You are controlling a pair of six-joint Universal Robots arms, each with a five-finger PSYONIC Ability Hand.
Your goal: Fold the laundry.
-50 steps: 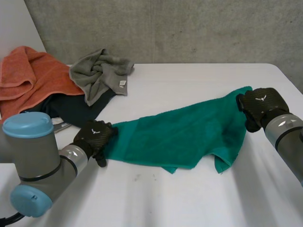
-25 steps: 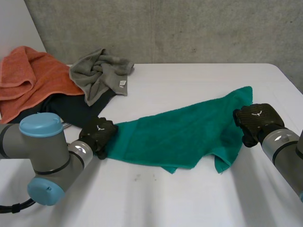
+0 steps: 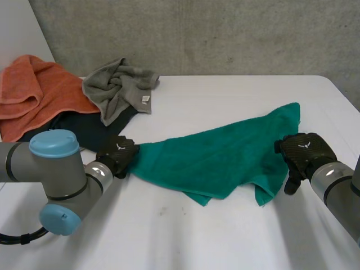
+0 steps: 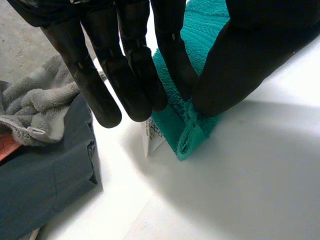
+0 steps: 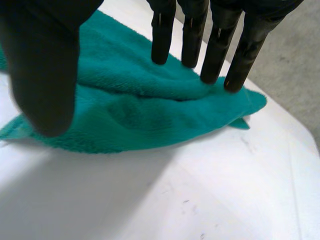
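Observation:
A green towel point(image 3: 214, 157) lies rumpled across the middle of the white table point(image 3: 185, 236), stretched from left to right. My left hand point(image 3: 117, 156) is at its left corner. In the left wrist view the fingers point(image 4: 130, 75) and thumb pinch that bunched corner point(image 4: 192, 135), with a white label beside it. My right hand point(image 3: 304, 151) hovers over the towel's right edge. Its fingers point(image 5: 220, 45) are straight and its thumb stands apart, just above the green towel point(image 5: 140, 105), holding nothing.
At the back left lie an orange towel point(image 3: 34, 93), a crumpled grey towel point(image 3: 118, 84) and a dark blue cloth point(image 3: 90, 126), close to my left hand. The grey towel point(image 4: 35, 110) and dark cloth point(image 4: 40, 185) lie beside its fingers.
My left hand has closed on the towel's left corner. My right hand has let go of the far right corner, opened and come nearer along the right edge.

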